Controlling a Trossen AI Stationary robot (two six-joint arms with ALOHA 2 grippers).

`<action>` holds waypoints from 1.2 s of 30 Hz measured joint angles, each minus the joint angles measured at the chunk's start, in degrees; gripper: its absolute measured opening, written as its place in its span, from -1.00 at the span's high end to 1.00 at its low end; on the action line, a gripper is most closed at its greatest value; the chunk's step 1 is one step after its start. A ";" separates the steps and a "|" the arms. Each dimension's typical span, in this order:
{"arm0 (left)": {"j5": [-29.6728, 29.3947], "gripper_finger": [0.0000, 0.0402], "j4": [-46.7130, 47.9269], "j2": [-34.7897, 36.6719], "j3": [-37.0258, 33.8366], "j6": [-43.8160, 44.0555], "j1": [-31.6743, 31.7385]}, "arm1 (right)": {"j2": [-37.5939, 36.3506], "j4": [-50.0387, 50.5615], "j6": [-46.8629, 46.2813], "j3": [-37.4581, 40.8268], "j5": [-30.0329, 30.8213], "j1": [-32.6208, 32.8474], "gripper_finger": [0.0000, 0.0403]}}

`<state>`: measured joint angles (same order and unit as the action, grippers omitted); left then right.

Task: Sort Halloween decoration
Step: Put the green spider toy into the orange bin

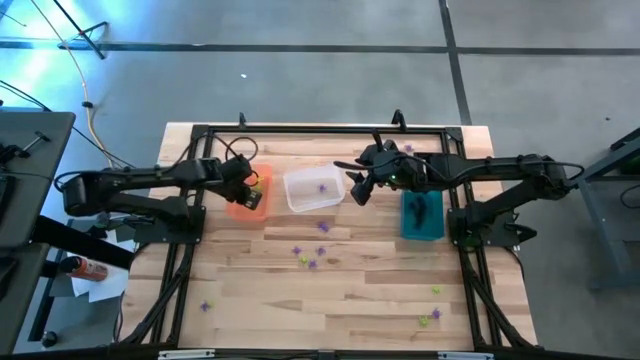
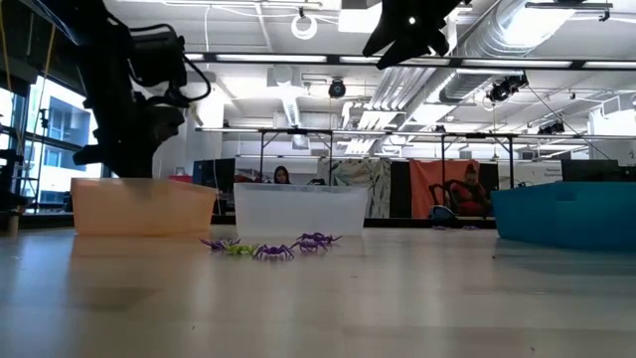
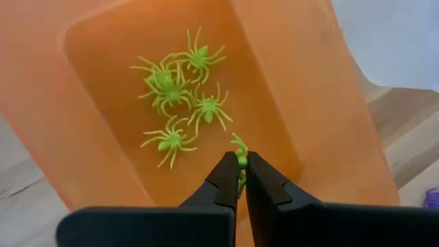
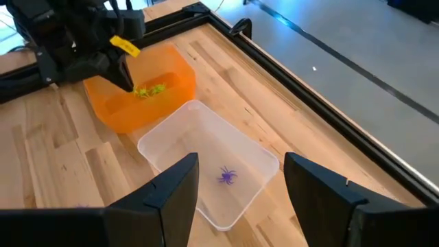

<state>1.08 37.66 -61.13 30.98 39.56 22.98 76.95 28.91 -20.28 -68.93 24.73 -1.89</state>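
Yellow-green plastic is pinched between the fingers of the left gripper point(image 3: 241, 180): 1 small spider point(image 3: 240, 156), hanging over the orange bin point(image 1: 262, 187), where 5 like it point(image 3: 180, 92) are already lying in a loose cluster. In the left wrist view the held spider's long axis is running along the fingers, from 6 toward 12 o'clock, its legs sticking out past the tips. Letting go well means staying over the middle of the bin, low, then opening fully so no leg is snagging on a pad.

Just beside it, at 3 o'clock of the orange bin in the high view, the clear bin point(image 1: 310, 203) is holding 1 purple spider point(image 4: 227, 175); the right gripper point(image 4: 240, 175) is hovering by the right edge of that bin with its jaws spread and nothing between them. At 3 o'clock again is sitting the teal bin point(image 1: 421, 231). More spiders point(image 1: 310, 255) are lying loose on the wooden table point(image 1: 340, 300) toward 6 o'clock.
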 joint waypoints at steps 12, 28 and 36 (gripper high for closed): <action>0.63 0.85 -0.06 -2.44 -0.04 -1.16 0.00 | 0.00 -0.44 -1.63 0.00 -0.07 -0.13 -0.05; -0.12 0.18 10.56 -2.27 13.84 -9.65 -0.03 | -0.03 -1.61 -1.78 0.00 -0.91 -0.40 -0.05; 5.88 0.17 -7.87 5.05 21.76 -17.36 -7.31 | -0.13 -7.37 1.80 0.00 -20.15 -0.37 -0.05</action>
<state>6.96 29.80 -56.08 52.74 22.20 15.68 76.82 21.54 -18.47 -68.93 4.59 -2.26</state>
